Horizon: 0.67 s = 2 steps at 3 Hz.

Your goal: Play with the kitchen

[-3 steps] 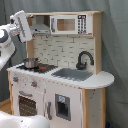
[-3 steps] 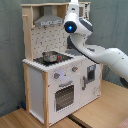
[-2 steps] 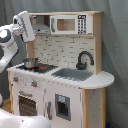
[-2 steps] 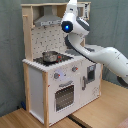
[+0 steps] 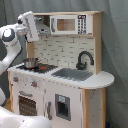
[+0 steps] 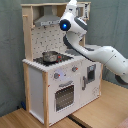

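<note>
Grey curtain hangs behind the kitchen (image 5: 60, 75), a tall toy unit of white panels and pale wood that stands on a wooden floor in the second exterior view. Its stove holds a small pot (image 5: 31, 62); a grey sink (image 5: 74, 74) and black faucet (image 5: 84, 57) sit to the first exterior view's right, with a microwave cabinet (image 5: 67, 24) above and a windowed oven door (image 6: 65, 96) below. The gripper (image 5: 31, 25) is raised near the grey range hood (image 6: 47, 21), at the upper corner of the unit; whether its fingers are spread or closed I cannot tell, since the wrist body seems to cover them. The unit looks stiff and too heavy to shift, so play probably means its small parts: the light pot by its rim or handle, the doors by their handles, the knobs (image 6: 56, 76) by a gentle pinch.
</note>
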Available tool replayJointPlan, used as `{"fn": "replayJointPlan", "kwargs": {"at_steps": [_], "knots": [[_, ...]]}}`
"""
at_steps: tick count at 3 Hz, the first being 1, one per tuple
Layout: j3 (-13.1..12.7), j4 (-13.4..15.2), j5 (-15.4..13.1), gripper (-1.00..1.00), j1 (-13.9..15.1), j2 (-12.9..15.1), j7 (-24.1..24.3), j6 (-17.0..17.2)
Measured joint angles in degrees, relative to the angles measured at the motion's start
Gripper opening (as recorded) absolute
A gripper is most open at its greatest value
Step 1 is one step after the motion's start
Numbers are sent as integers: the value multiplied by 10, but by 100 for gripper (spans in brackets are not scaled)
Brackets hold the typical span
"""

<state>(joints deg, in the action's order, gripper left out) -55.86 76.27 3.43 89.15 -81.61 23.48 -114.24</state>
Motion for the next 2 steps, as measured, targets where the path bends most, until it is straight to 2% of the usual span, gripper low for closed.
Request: {"fn": "replayJointPlan", "kwargs": {"at_steps": [1,2], "knots": [[0,0,0,-100,2,3,0,0],[-27,-13,0,-100,28,32,-35,1]]}}
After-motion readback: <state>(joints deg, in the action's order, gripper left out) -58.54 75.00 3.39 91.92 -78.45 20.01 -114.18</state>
